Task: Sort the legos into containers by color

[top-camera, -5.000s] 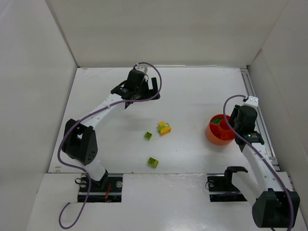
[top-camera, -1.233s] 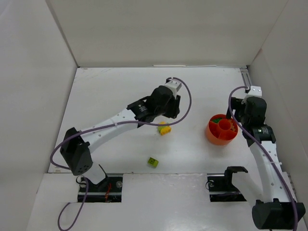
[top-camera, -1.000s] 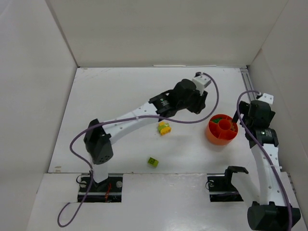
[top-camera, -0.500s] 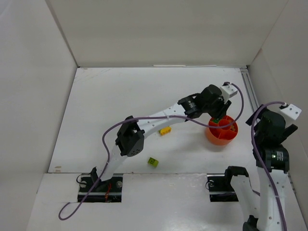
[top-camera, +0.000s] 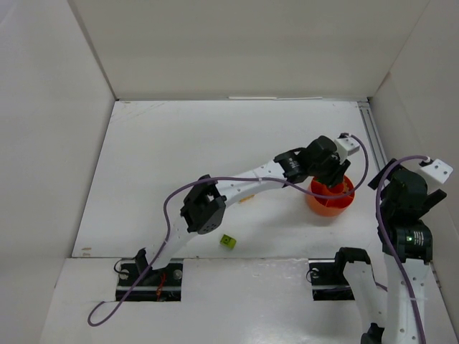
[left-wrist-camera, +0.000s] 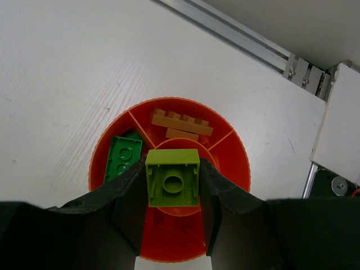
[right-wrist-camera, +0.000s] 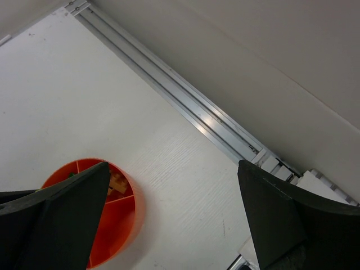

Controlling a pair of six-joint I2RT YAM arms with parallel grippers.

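Note:
My left gripper [left-wrist-camera: 172, 175] is shut on a lime green lego [left-wrist-camera: 172, 183], held underside up just above the hub of the orange container [left-wrist-camera: 239, 164]. A dark green lego [left-wrist-camera: 124, 156] lies in its left compartment and brown legos [left-wrist-camera: 181, 121] in the far one. From above, the left gripper [top-camera: 332, 170] hangs over the container [top-camera: 330, 201]. Another lime green lego [top-camera: 227, 241] sits on the table near the front. My right gripper [right-wrist-camera: 174, 219] is wide open with nothing in it, raised to the right of the container [right-wrist-camera: 115, 225].
A metal rail [right-wrist-camera: 225, 135] runs along the table's right edge, below the white side wall [top-camera: 423, 93]. The left arm [top-camera: 244, 188] stretches across the middle of the table. The right arm [top-camera: 403, 215] stands raised at the right.
The left arm has swept right from mid-table, carrying the lime green lego to above the container. The right arm has drawn back right, away from the container.

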